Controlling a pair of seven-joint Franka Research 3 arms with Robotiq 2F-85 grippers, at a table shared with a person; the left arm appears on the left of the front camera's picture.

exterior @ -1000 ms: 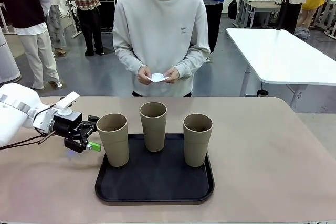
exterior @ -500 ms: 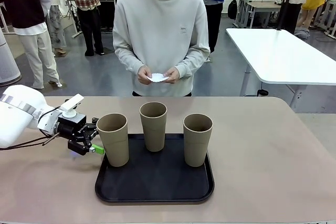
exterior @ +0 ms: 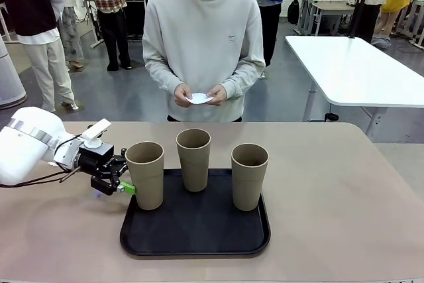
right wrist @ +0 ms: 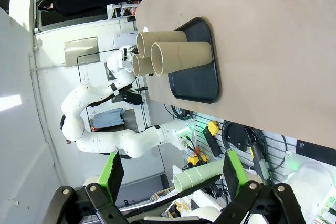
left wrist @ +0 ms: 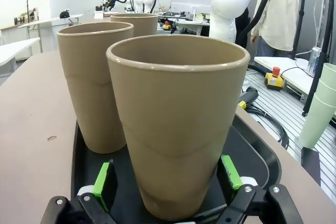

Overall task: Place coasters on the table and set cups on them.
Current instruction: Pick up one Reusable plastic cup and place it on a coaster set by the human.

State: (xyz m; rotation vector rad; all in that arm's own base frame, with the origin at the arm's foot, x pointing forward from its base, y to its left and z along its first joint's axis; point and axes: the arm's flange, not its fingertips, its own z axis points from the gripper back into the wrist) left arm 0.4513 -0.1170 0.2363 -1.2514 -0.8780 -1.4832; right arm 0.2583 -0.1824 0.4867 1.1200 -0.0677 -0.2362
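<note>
Three tan cups stand on a black tray [exterior: 195,230]: the left cup [exterior: 145,175], the middle cup [exterior: 193,159] and the right cup [exterior: 250,175]. My left gripper [exterior: 123,182] is open, low at the left cup's side. In the left wrist view that cup [left wrist: 178,124] stands between my green pads [left wrist: 103,180], and the left gripper [left wrist: 165,178] straddles its lower part without squeezing it. Across the table [exterior: 344,183] a person holds the white coasters [exterior: 199,98] in both hands. My right gripper [right wrist: 173,174] is open and holds nothing, well away from the tray [right wrist: 202,82].
The beige table has bare room left, right and in front of the tray. A white table [exterior: 358,64] stands behind at the right. Other people stand farther back. The right wrist view shows a stack of pale green cups [right wrist: 202,178] off the table.
My left gripper has moved right along the table, from beside the left cup to having its open fingers around the cup's lower part. The person's hands have stayed still.
</note>
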